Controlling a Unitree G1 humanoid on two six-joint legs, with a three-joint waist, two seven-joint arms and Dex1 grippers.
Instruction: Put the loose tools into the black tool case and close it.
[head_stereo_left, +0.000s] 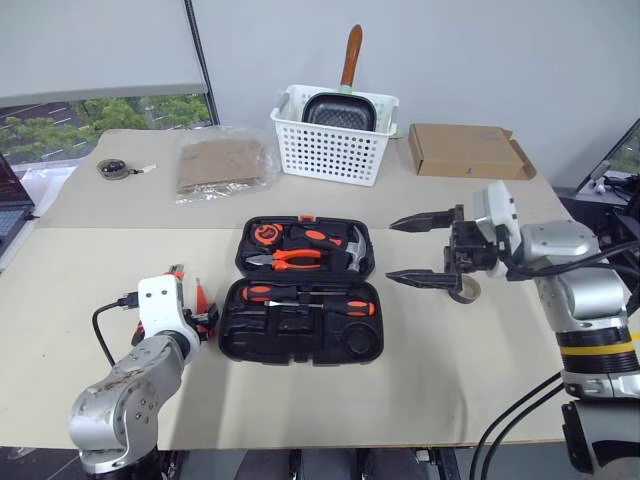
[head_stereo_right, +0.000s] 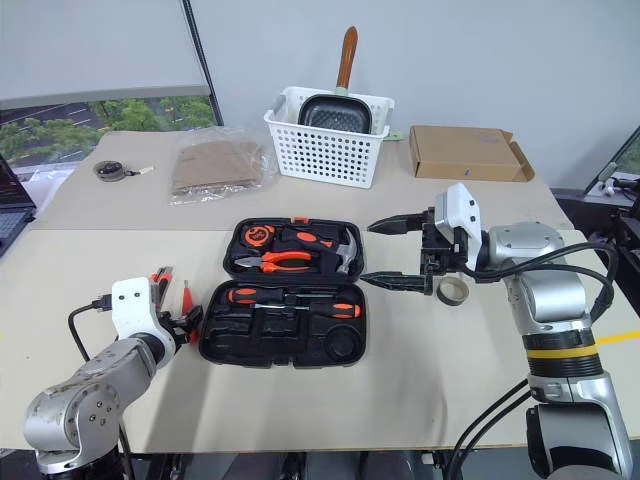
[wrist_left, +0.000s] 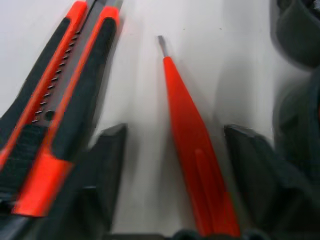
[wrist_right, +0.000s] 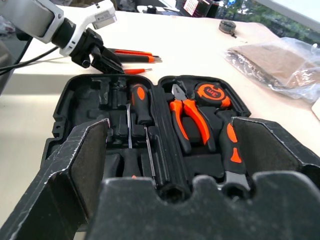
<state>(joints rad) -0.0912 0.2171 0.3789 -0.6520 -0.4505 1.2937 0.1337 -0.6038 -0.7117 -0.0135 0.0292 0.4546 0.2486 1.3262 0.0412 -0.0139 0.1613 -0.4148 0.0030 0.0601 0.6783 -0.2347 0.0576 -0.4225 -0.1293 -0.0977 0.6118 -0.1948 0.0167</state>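
Note:
The black tool case (head_stereo_left: 300, 342) lies open in the middle of the table. Two long screwdrivers (head_stereo_left: 310, 298) rest in slots of its near half. Left of the case lie the utility knife (wrist_left: 55, 115) and the small slim orange screwdriver (wrist_left: 192, 145). My left gripper (wrist_left: 175, 131) is low over that small screwdriver, open, one finger on each side of it with gaps showing. My right gripper (head_stereo_left: 390, 250) hangs open above the table to the right of the case, fingers pointing at the case, empty. The small tape roll (head_stereo_left: 463, 290) lies on the table just under it.
Pliers (head_stereo_left: 293, 258), a hammer and a tape measure sit in the case's far half. A white slotted basket (head_stereo_left: 335, 150) with a pan stands behind, a cardboard box (head_stereo_left: 468, 150) at back right, and a plastic bag (head_stereo_left: 222, 165) at back left.

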